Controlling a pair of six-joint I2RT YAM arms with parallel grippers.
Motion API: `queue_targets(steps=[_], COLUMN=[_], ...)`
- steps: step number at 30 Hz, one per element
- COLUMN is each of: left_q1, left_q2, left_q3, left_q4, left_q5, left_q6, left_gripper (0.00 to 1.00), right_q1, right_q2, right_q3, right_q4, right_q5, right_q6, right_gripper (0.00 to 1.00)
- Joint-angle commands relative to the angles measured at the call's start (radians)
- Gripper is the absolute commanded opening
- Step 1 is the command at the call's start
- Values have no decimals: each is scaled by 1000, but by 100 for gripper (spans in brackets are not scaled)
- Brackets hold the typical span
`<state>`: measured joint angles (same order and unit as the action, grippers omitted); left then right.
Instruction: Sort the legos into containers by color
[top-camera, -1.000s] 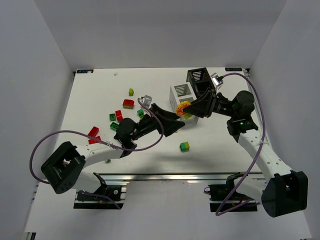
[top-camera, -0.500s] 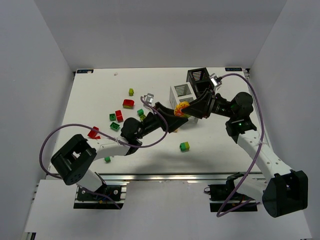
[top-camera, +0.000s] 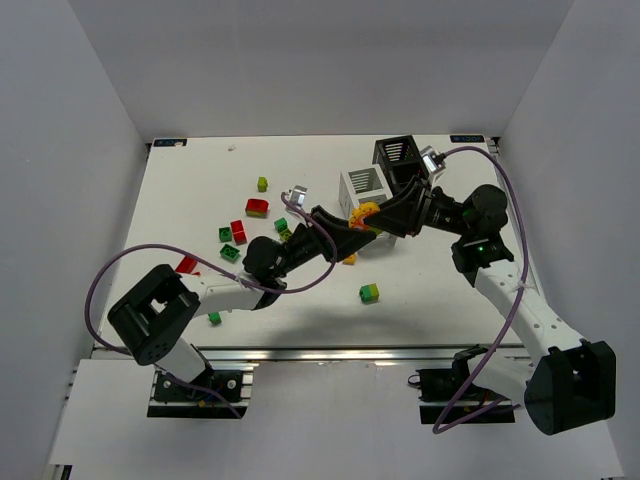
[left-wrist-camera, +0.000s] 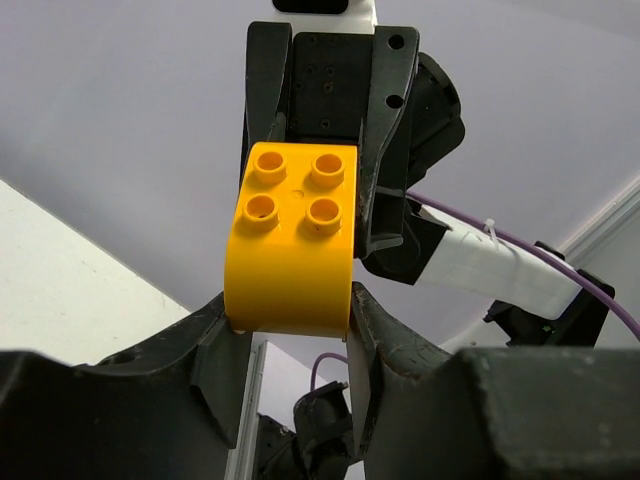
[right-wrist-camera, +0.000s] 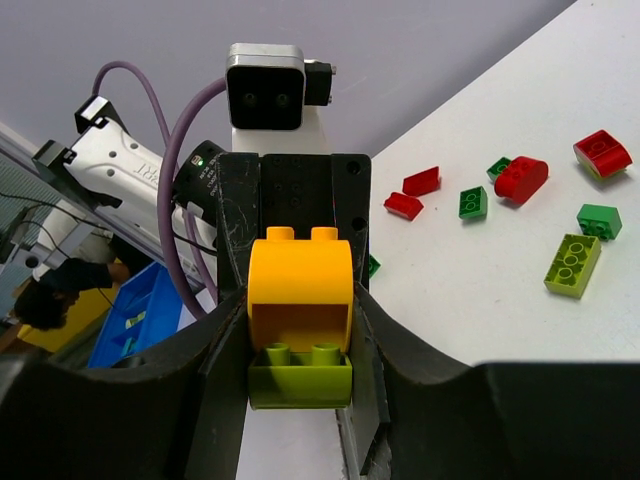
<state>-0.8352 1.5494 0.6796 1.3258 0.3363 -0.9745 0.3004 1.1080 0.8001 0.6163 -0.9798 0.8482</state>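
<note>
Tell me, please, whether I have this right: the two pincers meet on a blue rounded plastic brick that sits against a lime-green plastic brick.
Not quite: the rounded plastic brick is orange-yellow, not blue, as the right wrist view shows. The rest holds: the left pincer and right pincer meet on it, and it sits against the lime-green plastic brick.

A white table is sitting inside plain white walls. A silver metal rail is running along its near edge. A blue tray is lying beyond the table edge.
</note>
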Motion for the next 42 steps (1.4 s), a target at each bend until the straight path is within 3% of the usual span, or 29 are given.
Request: queue_targets(steps=[1, 2, 5, 11, 15, 22, 26, 34, 36, 38, 42], left_q1=[-5, -5, -5, -5, -5, -5, -5, -5, -4, -5, -4], left_q2=[-6, -12, -43, -133, -189, -201, -198, -224, -227, -227, -230], left_q3=[35, 34, 28, 35, 28, 31, 31, 12, 9, 2, -18], left_q4=[20, 4, -78, -345, -444, -488, -493, -516, -514, -510, -491], left_q5=[10, 16, 50, 112, 115, 135, 150, 159, 165, 173, 179], left_q6=[23, 39, 80, 210, 264, 281, 277, 284, 283, 277, 261], left_gripper=[28, 26, 22, 22, 21, 21, 20, 20, 20, 20, 19], right_q1=[6, 5, 6, 6, 6, 6, 6, 6, 6, 6, 6], right_q2=[-16, -19, -17, 0, 7, 24, 27, 52, 58, 67, 78], right_q3=[-4, -1, 16, 53, 85, 155, 156, 171, 169, 169, 145], right_q4=[-6, -13, -64, -187, -281, -530, -524, -521, -495, -472, -315], right_q5=[-5, -5, -22, -77, -117, -197, -223, -290, -306, -322, -364], right_q6=[-35, -55, -122, -261, -346, -679, -692, -712, -701, -681, -534], right_gripper=[31, 40, 53, 65, 65, 62, 61, 45, 39, 26, 10])
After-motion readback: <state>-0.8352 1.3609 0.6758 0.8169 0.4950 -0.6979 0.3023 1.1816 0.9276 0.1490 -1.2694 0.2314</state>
